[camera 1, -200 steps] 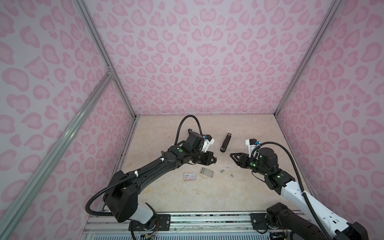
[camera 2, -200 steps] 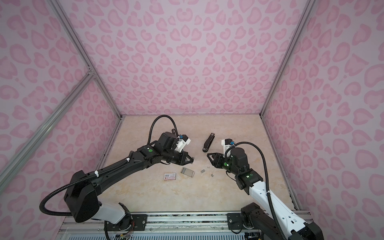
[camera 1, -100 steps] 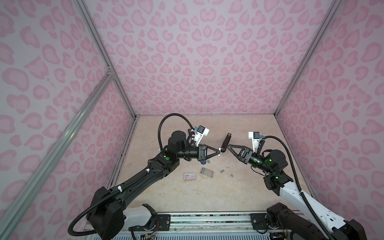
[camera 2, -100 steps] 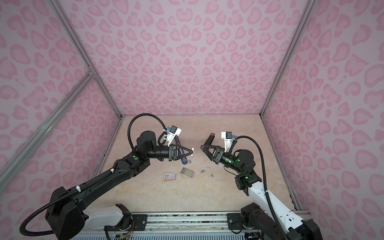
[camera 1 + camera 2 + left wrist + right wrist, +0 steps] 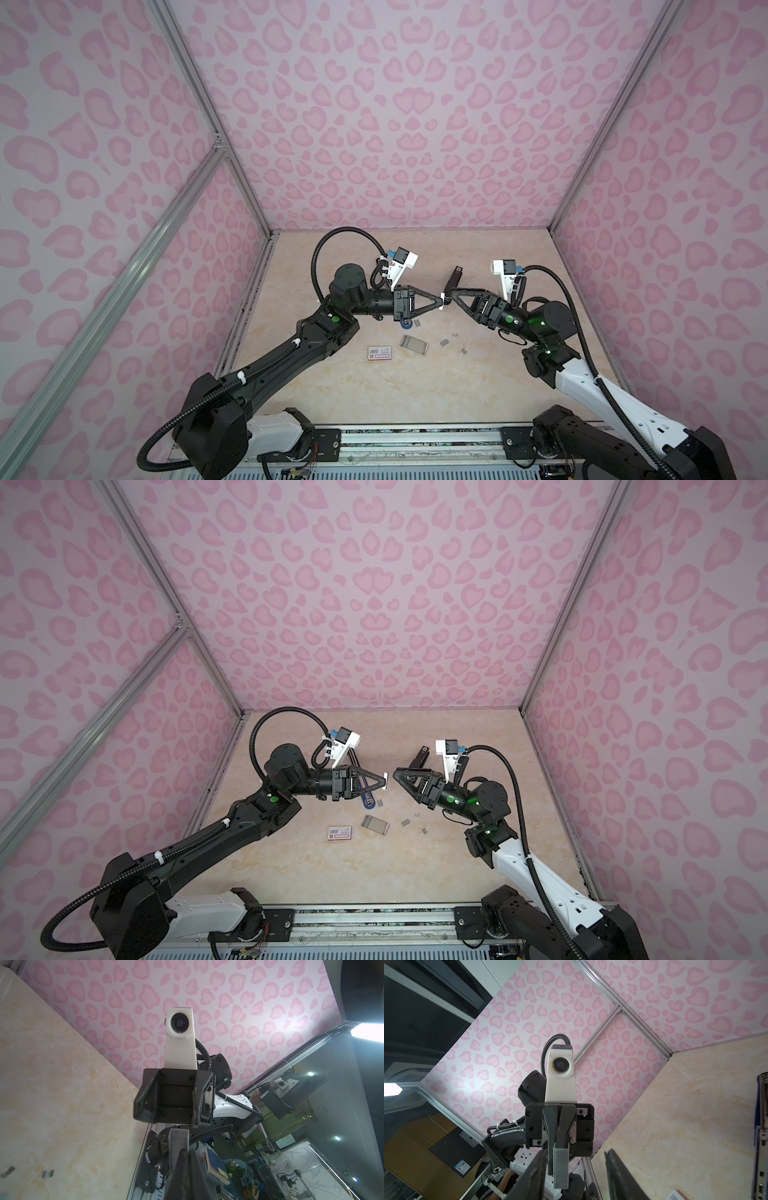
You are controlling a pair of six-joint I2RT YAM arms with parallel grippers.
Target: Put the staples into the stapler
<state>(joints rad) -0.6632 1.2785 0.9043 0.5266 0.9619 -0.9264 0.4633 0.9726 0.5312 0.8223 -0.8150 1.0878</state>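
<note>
You are at a hand-off in mid-air. Your left claw [image 5: 443,298] is clamped shut on a short strip of staples [image 5: 560,1167], held end-out above the counter [image 5: 374,395] in the middle of both top views. Your right claw [image 5: 454,296] faces it tip to tip, jaws parted and empty. In the right wrist view the strip sits inside that gap but close to one finger [image 5: 529,1178], so centre it before you close. Take it across its flat sides, and release the left claw only once the right has it squarely. A skewed pinch could, I think, snap the strip into bits like the loose pieces [image 5: 444,343] lying lower right of centre. The blue stapler [image 5: 368,802] lies on the counter just below the left claw in the frame, mostly hidden by it, and I cannot tell for sure whether its channel is open. A slim black bar [image 5: 454,275] lies just above the two tips. The counter is pale marbled beige, with a white-and-red box sleeve [image 5: 379,353] and a flat grey block [image 5: 413,345] below centre. Pink heart-blotched walls [image 5: 395,124] on aluminium posts [image 5: 219,143] close three sides.
</note>
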